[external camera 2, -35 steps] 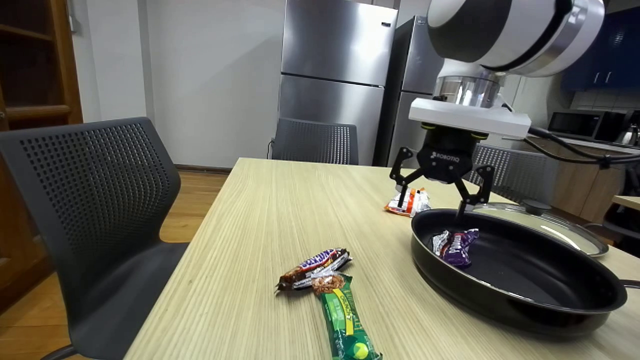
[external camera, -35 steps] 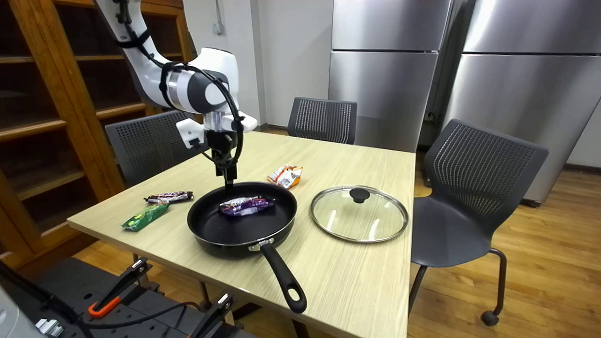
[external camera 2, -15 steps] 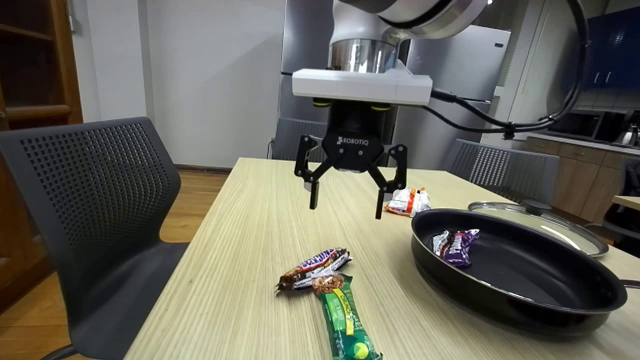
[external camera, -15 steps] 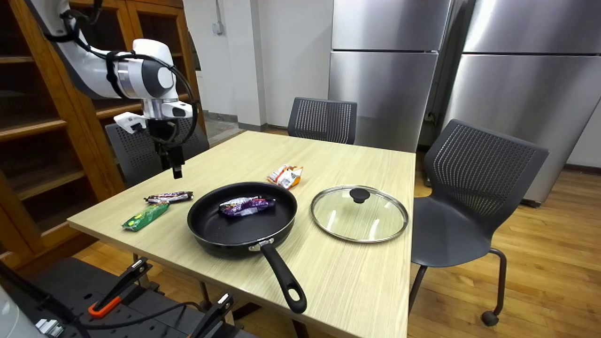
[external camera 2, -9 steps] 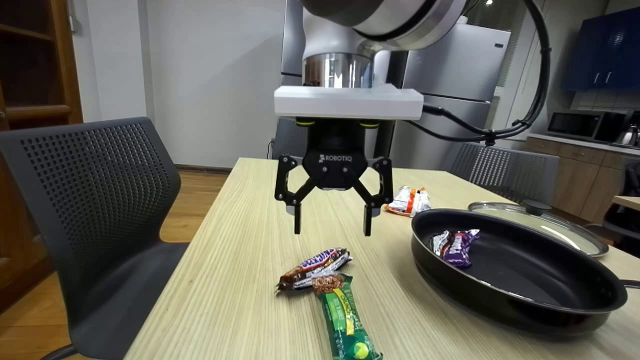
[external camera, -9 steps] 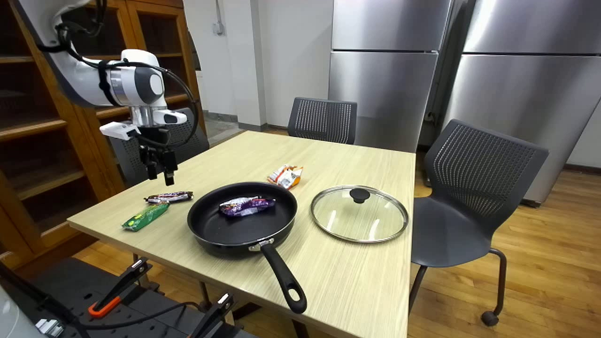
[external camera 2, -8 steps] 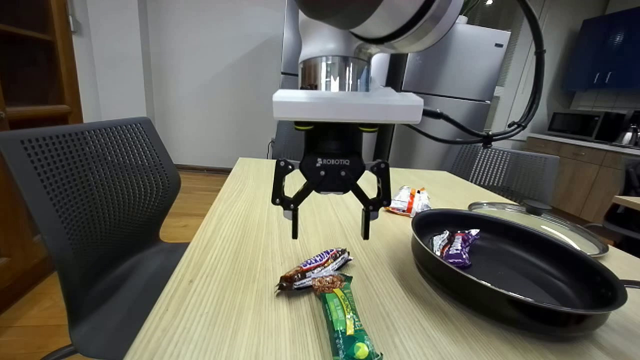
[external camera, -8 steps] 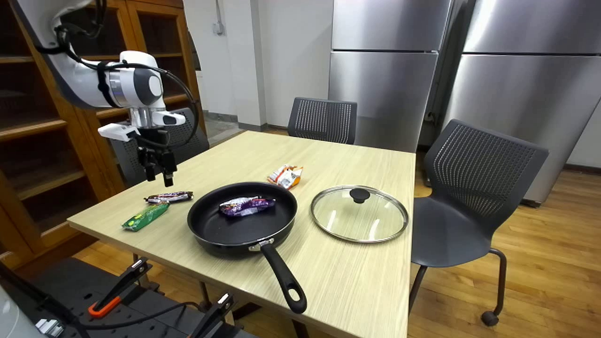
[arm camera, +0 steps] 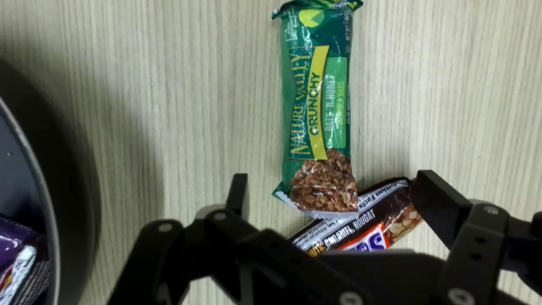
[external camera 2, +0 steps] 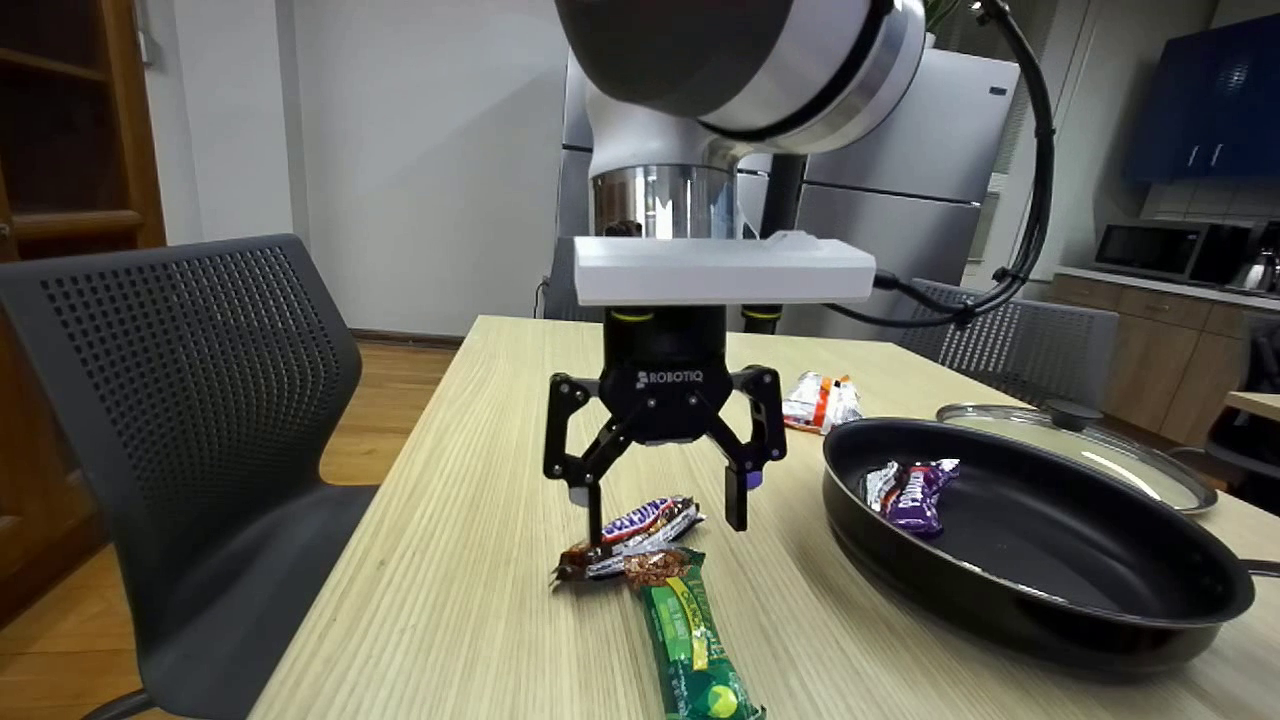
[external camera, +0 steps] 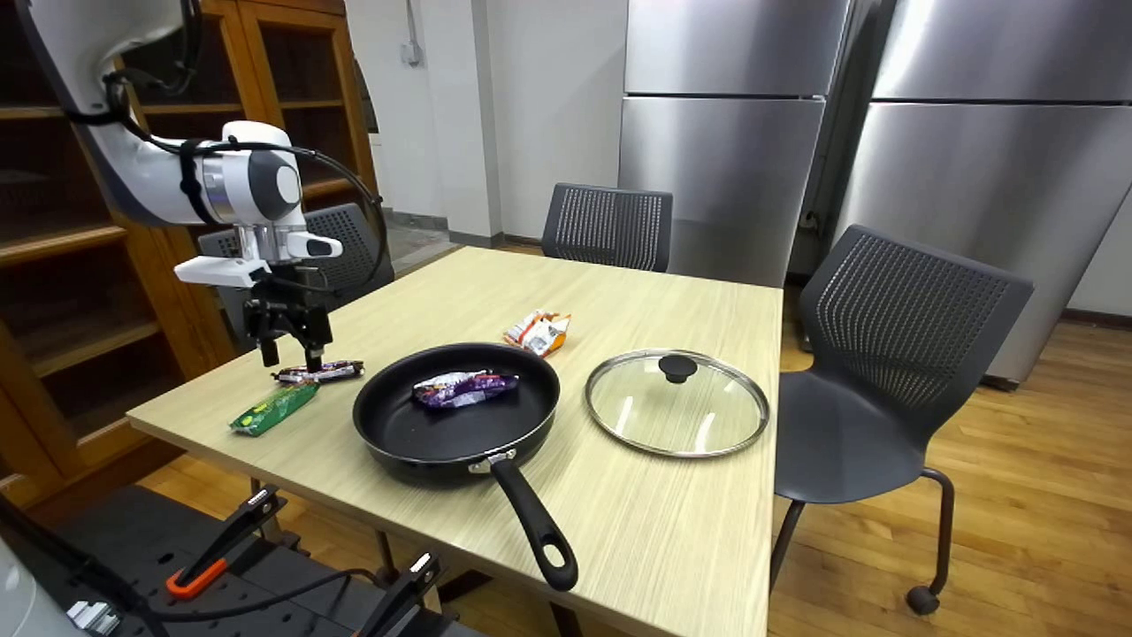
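Note:
My gripper [external camera 2: 666,530] stands open just above the tabletop, its fingers pointing down. Below it lies a brown Snickers bar [arm camera: 360,224], slanting across the gap between the fingers in the wrist view and partly covered by the gripper. One finger [external camera 2: 596,515] overlaps the bar's end in an exterior view; contact cannot be told. A green granola bar [arm camera: 317,106] rests with its oat-pictured end on the Snickers and reaches between the fingertips. The black frying pan [external camera: 442,433] is beside them, with a purple packet and a silvery one [external camera: 464,389] inside.
A crumpled orange and white packet [external camera: 539,334] lies behind the pan. The glass lid [external camera: 676,411], black knob up, lies flat by the table's edge. The pan's handle [external camera: 535,522] juts toward the near table edge. Dark chairs [external camera 2: 190,420] stand around the table.
From above the pan, my gripper has swung over to the two bars and then come down low over them. It has stayed open. The pan, packets and bars have not moved.

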`<act>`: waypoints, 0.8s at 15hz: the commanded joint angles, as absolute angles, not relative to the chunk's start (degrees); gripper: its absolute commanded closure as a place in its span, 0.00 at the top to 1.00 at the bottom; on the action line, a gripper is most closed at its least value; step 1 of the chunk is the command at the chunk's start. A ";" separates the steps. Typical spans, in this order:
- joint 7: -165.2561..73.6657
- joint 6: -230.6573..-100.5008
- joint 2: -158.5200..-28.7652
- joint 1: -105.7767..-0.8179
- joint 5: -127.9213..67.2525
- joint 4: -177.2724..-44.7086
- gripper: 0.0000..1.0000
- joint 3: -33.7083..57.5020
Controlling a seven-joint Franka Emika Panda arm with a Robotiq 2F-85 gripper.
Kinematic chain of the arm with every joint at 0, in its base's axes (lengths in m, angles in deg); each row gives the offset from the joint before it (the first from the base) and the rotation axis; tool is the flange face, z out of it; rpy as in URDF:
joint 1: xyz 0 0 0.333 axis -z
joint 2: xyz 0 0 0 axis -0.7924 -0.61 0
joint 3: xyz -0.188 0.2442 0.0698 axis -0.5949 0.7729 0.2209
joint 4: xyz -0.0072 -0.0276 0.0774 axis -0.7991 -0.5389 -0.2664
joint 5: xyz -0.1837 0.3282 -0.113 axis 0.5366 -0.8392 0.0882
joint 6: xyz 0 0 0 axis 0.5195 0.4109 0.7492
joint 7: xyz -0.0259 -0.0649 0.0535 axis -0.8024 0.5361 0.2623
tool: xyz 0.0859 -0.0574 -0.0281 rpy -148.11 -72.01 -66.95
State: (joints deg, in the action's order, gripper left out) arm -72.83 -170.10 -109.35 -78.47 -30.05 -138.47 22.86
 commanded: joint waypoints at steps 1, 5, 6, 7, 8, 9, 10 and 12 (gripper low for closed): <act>-68.59 -169.05 -110.13 -77.95 -29.77 -139.15 1.00 23.31; -66.79 -168.85 -111.22 -78.05 -29.79 -139.69 1.00 23.13; -66.42 -168.77 -111.47 -78.00 -29.87 -139.70 1.00 23.19; -66.15 -168.72 -111.68 -78.03 -29.87 -139.66 1.00 23.19; -65.93 -168.69 -111.89 -78.07 -29.87 -139.62 1.00 23.21; -65.70 -168.66 -112.01 -78.07 -29.90 -139.59 1.00 23.23; -65.45 -168.45 -112.22 -78.01 -29.99 -139.37 1.00 23.27; -65.09 -168.44 -112.54 -77.93 -30.10 -139.20 1.00 23.30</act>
State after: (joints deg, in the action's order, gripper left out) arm -66.83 -170.05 -112.63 -78.46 -30.05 -139.57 22.84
